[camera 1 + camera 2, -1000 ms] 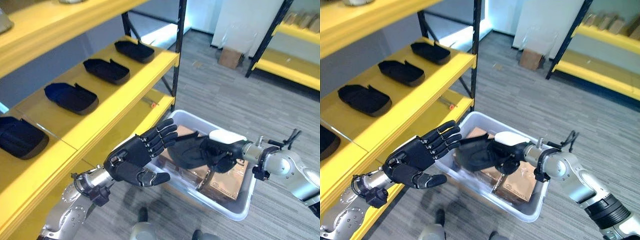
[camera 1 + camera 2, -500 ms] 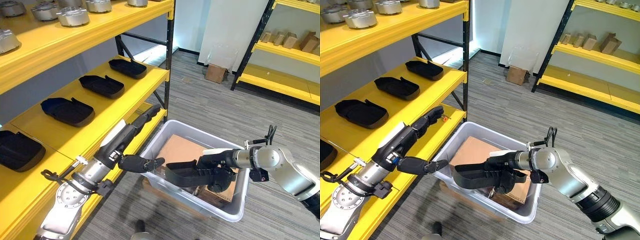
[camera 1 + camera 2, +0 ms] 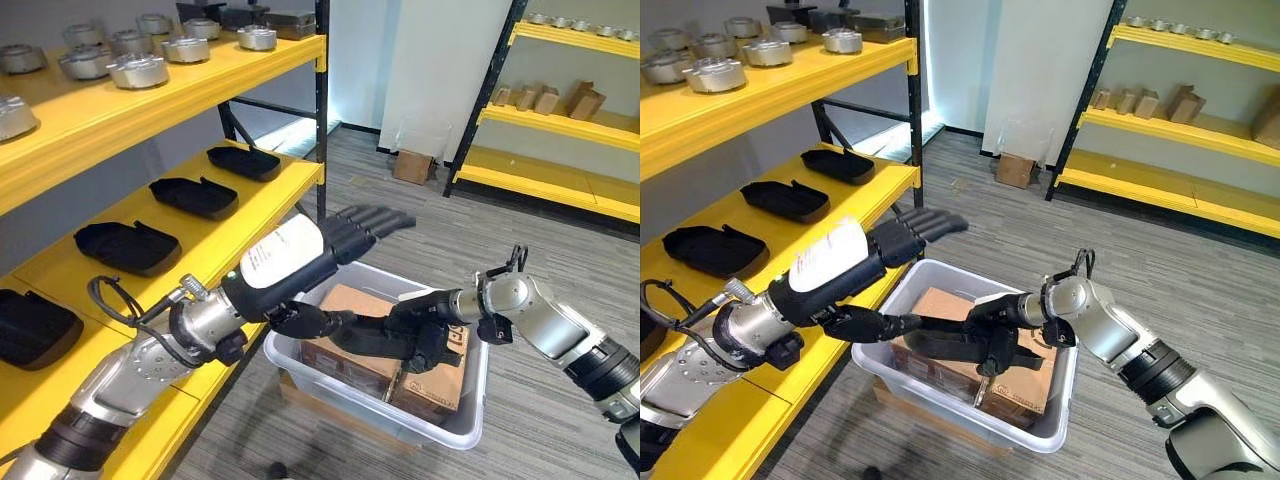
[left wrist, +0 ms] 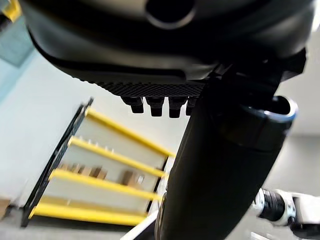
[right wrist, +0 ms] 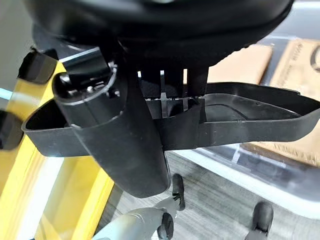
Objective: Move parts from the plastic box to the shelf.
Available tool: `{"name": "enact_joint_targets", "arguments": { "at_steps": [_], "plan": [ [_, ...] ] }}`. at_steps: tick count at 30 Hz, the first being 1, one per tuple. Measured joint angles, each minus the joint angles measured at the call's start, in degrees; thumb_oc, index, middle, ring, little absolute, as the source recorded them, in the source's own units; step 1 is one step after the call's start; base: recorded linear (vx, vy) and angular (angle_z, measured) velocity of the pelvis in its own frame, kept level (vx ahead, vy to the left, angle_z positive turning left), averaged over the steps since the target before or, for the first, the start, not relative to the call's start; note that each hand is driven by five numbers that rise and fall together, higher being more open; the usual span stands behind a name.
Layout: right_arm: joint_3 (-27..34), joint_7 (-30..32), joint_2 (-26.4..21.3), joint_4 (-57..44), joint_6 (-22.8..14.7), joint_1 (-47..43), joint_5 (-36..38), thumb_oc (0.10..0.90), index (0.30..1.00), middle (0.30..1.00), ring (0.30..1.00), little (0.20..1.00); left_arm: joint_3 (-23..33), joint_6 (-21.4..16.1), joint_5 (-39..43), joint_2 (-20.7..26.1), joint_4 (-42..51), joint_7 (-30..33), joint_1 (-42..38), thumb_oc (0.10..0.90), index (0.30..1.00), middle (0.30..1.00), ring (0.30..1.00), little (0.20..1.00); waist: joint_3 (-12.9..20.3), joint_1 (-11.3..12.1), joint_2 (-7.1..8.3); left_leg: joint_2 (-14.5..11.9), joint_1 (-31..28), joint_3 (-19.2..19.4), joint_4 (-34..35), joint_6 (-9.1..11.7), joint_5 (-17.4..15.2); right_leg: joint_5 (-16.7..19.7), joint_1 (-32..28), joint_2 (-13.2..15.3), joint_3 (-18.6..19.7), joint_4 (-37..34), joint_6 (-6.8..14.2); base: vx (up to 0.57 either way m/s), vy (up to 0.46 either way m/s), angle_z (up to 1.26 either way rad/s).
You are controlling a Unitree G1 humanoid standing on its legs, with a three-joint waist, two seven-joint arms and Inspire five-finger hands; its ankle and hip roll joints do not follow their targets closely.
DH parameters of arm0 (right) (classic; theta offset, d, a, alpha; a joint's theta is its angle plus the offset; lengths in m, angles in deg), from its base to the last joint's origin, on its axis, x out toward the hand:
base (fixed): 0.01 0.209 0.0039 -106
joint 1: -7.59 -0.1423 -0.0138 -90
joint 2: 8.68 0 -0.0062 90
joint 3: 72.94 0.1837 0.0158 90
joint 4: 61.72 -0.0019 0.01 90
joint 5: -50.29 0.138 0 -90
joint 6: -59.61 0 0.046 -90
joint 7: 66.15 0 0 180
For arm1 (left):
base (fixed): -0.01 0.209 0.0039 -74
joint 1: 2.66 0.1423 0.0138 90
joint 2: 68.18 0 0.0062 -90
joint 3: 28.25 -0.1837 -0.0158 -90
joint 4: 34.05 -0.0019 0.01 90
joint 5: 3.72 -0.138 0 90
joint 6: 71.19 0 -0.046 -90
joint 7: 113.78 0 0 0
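Grey plank floor (image 3: 400,215), white wall (image 3: 440,60), second yellow rack (image 3: 1180,130) at back, cardboard box (image 3: 412,166) beside it.

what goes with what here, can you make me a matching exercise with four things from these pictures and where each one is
Things:
1. black plastic tray part
2. clear plastic box
3. round silver metal parts
4. brown cardboard boxes

Places:
a. on the top yellow shelf
b. held by the right hand over the box
c. on the grey floor beside the shelf rack
d. inside the plastic box

Pairs: 1-b, 2-c, 3-a, 4-d
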State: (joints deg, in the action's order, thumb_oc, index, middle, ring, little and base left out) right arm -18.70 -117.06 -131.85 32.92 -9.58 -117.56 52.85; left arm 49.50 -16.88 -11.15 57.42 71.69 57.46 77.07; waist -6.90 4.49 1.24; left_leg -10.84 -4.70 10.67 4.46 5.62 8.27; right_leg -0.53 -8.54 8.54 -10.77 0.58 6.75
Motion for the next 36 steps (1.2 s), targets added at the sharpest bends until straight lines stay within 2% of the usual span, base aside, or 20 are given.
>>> {"name": "enact_joint_targets", "arguments": {
  "at_steps": [4, 7, 11, 13, 14, 16, 20, 22, 25, 26, 29, 30, 33, 36],
  "plan": [
    [0.06, -0.62, -1.93, 0.27, -0.18, 0.03, -0.17, 0.4, 0.3, 0.3, 0.3, 0.3, 0.95, -0.47, 0.34, 4.62, 0.16, -5.8, 2.16, 0.9, 1.0, 1.0, 1.0, 1.0, 0.07, -0.37, -0.13, -0.01, -0.09, 0.32, 0.0, 0.17, -0.14, 0.17, 0.0, -0.04, 0.46, -0.52, 0.04, 0.01, 0.02, -0.07],
    [1.12, -1.4, -2.62, 0.27, -0.58, 0.13, -0.18, 0.4, 0.3, 0.3, 0.3, 0.3, 1.85, 0.93, 0.11, 6.79, -0.04, -8.32, 5.59, 0.9, 1.0, 1.0, 1.0, 1.0, 0.08, -0.98, -0.22, -0.01, -0.24, 0.74, 0.0, 0.24, -0.32, 0.2, -0.01, -0.01, 0.72, -0.76, 0.08, 0.02, 0.03, -0.06],
    [2.37, -2.18, -3.42, 0.22, -0.61, 0.57, -0.33, 0.4, 0.3, 0.3, 0.3, 0.3, 7.16, 2.06, -1.26, 6.95, -0.12, -7.43, 10.2, 0.9, 1.0, 1.0, 1.0, 1.0, 0.06, -1.11, -0.53, -0.03, -0.32, 1.13, 0.01, 0.34, -0.57, 0.24, -0.04, 0.01, 0.92, -1.18, 0.14, 0.02, 0.019, -0.04],
    [3.54, -2.35, -4.48, 0.3, -0.91, 1.32, -0.41, 0.4, 0.3, 0.3, 0.3, 0.3, 11.42, 2.91, -2.55, 7.2, -0.71, -5.41, 12.83, 0.9, 1.0, 1.0, 1.0, 1.0, 0.07, -1.02, -0.97, 0.01, -0.32, 1.42, 0.01, 0.39, -0.7, 0.3, -0.06, 0.07, 1.03, -1.42, 0.19, 0.02, 0.005, -0.04],
    [3.61, -2.42, -5.78, 0.6, -1.54, 1.41, -0.81, 0.4, 0.3, 0.3, 0.3, 0.3, 15.77, 3.33, -2.76, 8.27, -2.08, -3.27, 15.16, 0.9, 1.0, 1.0, 1.0, 1.0, 0.08, -0.9, -1.21, -0.04, -0.32, 1.43, 0.01, 0.44, -0.79, 0.31, -0.07, 0.02, 1.05, -1.57, 0.2, 0.0, 0.0, 0.0],
    [3.69, -2.46, -6.97, 0.88, -1.8, 1.44, -1.02, 0.4, 0.3, 0.3, 0.3, 0.3, 18.96, 3.55, -3.01, 8.23, -3.28, -2.14, 16.48, 0.9, 1.0, 1.0, 1.0, 1.0, 0.08, -0.68, -1.31, -0.02, -0.31, 1.44, 0.01, 0.47, -0.87, 0.31, -0.12, 0.02, 1.05, -1.66, 0.21, 0.0, 0.0, 0.0],
    [4.75, -2.48, -7.8, 2.07, -2.42, 1.46, -1.42, 0.4, 0.3, 0.3, 0.3, 0.3, 20.62, 3.03, -2.88, 8.22, -4.58, -1.71, 17.42, 0.9, 1.0, 1.0, 1.0, 1.0, 0.08, -0.62, -1.3, -0.03, -0.31, 1.5, 0.01, 0.49, -0.92, 0.31, -0.12, 0.0, 1.04, -1.76, 0.22, 0.0, 0.0, 0.0],
    [5.23, -2.62, -7.82, 2.08, -2.99, 1.43, -1.14, 0.4, 0.3, 0.3, 0.3, 0.3, 20.17, 2.55, -1.67, 7.66, -4.57, -2.14, 18.06, 0.9, 1.0, 1.0, 1.0, 1.0, 0.08, -0.66, -1.3, -0.08, -0.32, 1.51, 0.01, 0.51, -0.93, 0.31, -0.12, -0.05, 1.04, -1.81, 0.23, 0.0, -0.016, 0.0],
    [5.22, -3.01, -7.28, 1.97, -3.67, 1.41, 0.37, 0.4, 0.3, 0.3, 0.3, 0.3, 18.08, 3.74, 3.69, 3.77, -4.66, -4.61, 17.79, 0.9, 1.0, 1.0, 1.0, 1.0, 0.08, -0.75, -1.3, -0.12, -0.33, 1.52, 0.02, 0.51, -0.93, 0.31, -0.12, -0.08, 1.05, -1.8, 0.23, 0.0, 0.0, 0.0],
    [5.24, -3.08, -6.36, 2.0, -3.83, 1.4, 0.37, 0.4, 0.3, 0.3, 0.3, 0.3, 16.23, 3.92, 4.28, 1.28, -5.46, -4.94, 16.66, 0.9, 1.0, 1.0, 1.0, 1.0, 0.08, -0.72, -1.3, -0.11, -0.37, 1.51, 0.02, 0.52, -0.92, 0.31, -0.16, -0.08, 1.07, -1.81, 0.22, 0.0, 0.0, 0.0],
    [4.65, -3.12, -4.29, 2.01, -4.21, 0.76, 0.35, 0.4, 0.3, 0.3, 0.3, 0.3, 11.27, 4.04, 3.72, 0.64, -7.47, -5.46, 14.85, 0.9, 1.0, 1.0, 1.0, 1.0, 0.1, -0.75, -1.25, -0.15, -0.5, 1.58, 0.02, 0.53, -0.92, 0.33, -0.12, -0.13, 1.34, -1.82, 0.2, 0.01, 0.002, -0.03],
    [3.62, -2.51, -2.05, 1.99, -4.24, -0.25, 0.43, 0.4, 0.3, 0.3, 0.3, 0.3, 6.64, 4.71, 2.45, -1.67, -9.51, -5.47, 12.61, 0.9, 1.0, 1.0, 1.0, 1.0, 0.12, -0.89, -1.3, -0.13, -0.55, 1.81, 0.02, 0.53, -0.92, 0.4, 0.0, -0.12, 1.66, -1.79, 0.21, 0.02, 0.004, -0.09],
    [3.04, -1.5, 3.34, 1.89, -4.55, -0.92, 0.4, 0.4, 0.3, 0.3, 0.3, 0.3, 0.55, 5.43, -0.71, -3.78, -10.62, -5.54, 11.85, 0.9, 1.0, 1.0, 1.0, 1.0, 0.12, -1.23, -0.95, -0.19, -0.55, 2.37, 0.03, 0.54, -0.94, 0.95, 0.1, -0.22, 2.16, -2.41, 0.12, 0.02, -0.003, -0.1],
    [1.76, -0.39, 6.45, 1.63, -4.46, -0.93, 0.35, 0.4, 0.3, 0.3, 0.3, 0.3, -1.48, 5.74, -2.46, -5.15, -10.72, -5.52, 11.67, 0.9, 1.0, 1.0, 1.0, 1.0, 0.11, -1.19, -0.95, -0.17, -0.53, 2.66, 0.03, 0.51, -0.98, 1.47, -0.04, -0.26, 2.37, -3.13, 0.18, 0.01, -0.006, -0.06]
  ]
}}
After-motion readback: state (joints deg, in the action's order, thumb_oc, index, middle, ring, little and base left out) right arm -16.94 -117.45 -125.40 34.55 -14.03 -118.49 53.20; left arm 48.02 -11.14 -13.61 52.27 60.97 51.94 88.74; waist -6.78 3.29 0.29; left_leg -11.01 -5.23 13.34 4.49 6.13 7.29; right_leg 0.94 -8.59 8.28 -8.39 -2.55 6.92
